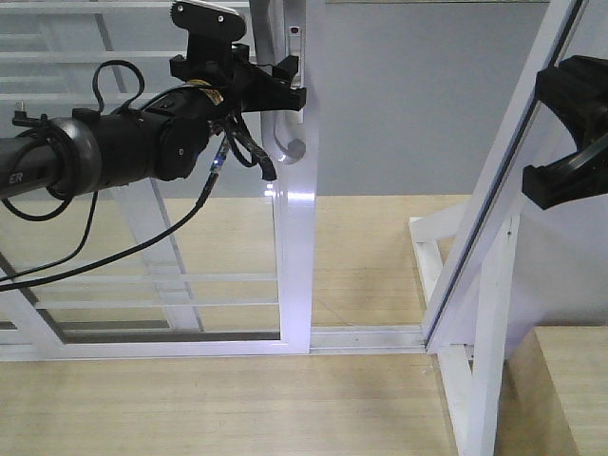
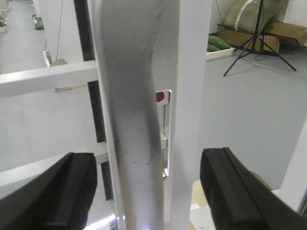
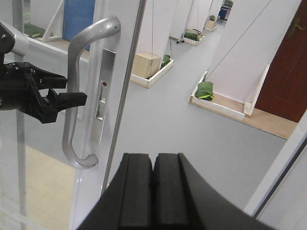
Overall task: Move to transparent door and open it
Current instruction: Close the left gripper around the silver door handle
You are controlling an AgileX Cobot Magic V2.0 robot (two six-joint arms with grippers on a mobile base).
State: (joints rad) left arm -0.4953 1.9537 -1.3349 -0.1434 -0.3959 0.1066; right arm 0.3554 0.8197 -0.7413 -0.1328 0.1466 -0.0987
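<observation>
The transparent door (image 1: 171, 247) is a glass panel with thin white bars in a white frame (image 1: 296, 256). Its curved grey pull handle (image 1: 283, 142) is on the frame's right stile. My left gripper (image 1: 290, 81) is open at the handle's middle. In the left wrist view the handle (image 2: 136, 120) stands between the two black fingers (image 2: 48, 191), with a gap on each side. My right gripper (image 3: 153, 167) is shut and empty, held off to the right of the door (image 1: 570, 133). The right wrist view shows the handle (image 3: 76, 96) and the left gripper (image 3: 60, 98) at it.
A floor track (image 1: 366, 337) runs from the door's edge to a slanted white frame (image 1: 494, 180) at the right. Between them is an open gap onto a grey floor (image 1: 408, 104). A small lock with a red mark (image 2: 162, 97) sits beside the handle. A wood floor (image 1: 218, 404) lies in front.
</observation>
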